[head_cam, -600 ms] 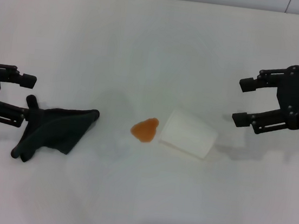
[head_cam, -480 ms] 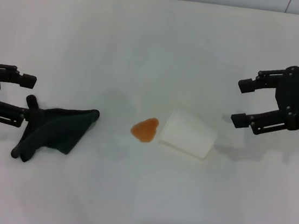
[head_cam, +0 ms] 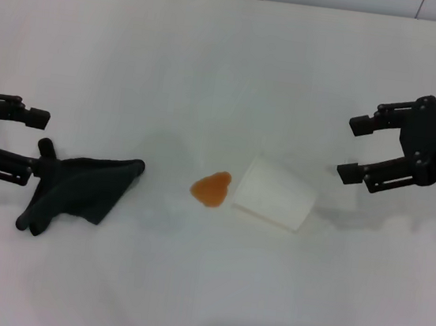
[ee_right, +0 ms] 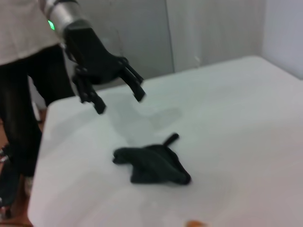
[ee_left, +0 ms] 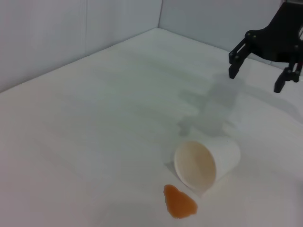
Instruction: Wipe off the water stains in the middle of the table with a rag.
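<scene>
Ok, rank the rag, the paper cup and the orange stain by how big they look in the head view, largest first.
1. The rag, spread widest on the table.
2. The paper cup, lying on its side, somewhat smaller.
3. The orange stain, clearly the smallest.

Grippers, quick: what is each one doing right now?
Left gripper: open, empty, beside the rag.
Right gripper: open, empty, above the table.

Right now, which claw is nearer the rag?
Left. The left claw hovers open right at the rag's left edge; the right claw hangs open far across the table.
</scene>
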Tool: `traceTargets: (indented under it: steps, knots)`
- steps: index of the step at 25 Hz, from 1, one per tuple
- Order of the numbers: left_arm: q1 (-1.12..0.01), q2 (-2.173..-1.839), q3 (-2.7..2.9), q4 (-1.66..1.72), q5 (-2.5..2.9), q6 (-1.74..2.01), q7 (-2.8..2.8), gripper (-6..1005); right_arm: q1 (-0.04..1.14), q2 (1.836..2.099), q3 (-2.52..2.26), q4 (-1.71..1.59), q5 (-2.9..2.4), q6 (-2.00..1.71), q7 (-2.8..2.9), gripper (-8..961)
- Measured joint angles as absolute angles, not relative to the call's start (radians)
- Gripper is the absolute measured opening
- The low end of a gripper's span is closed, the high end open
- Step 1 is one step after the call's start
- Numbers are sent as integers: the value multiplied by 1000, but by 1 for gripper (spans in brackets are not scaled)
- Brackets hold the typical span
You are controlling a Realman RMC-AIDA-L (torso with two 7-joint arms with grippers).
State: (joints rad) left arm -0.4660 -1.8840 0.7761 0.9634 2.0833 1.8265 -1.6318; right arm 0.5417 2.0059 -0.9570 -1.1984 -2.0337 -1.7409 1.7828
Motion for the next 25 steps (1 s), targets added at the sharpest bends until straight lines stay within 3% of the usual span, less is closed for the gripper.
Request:
traceTargets:
  steps: [10, 25]
  knots:
    - [-461, -1869, 776, 965, 2090, 1824, -1633, 882, 618, 2006, -1141, -1291, -2228, -1680, 2050, 806]
    - [-465, -1872, 776, 965, 2135, 1822, -1619, 882, 839, 2011, -1362, -1174, -2415, -1671, 2328, 804]
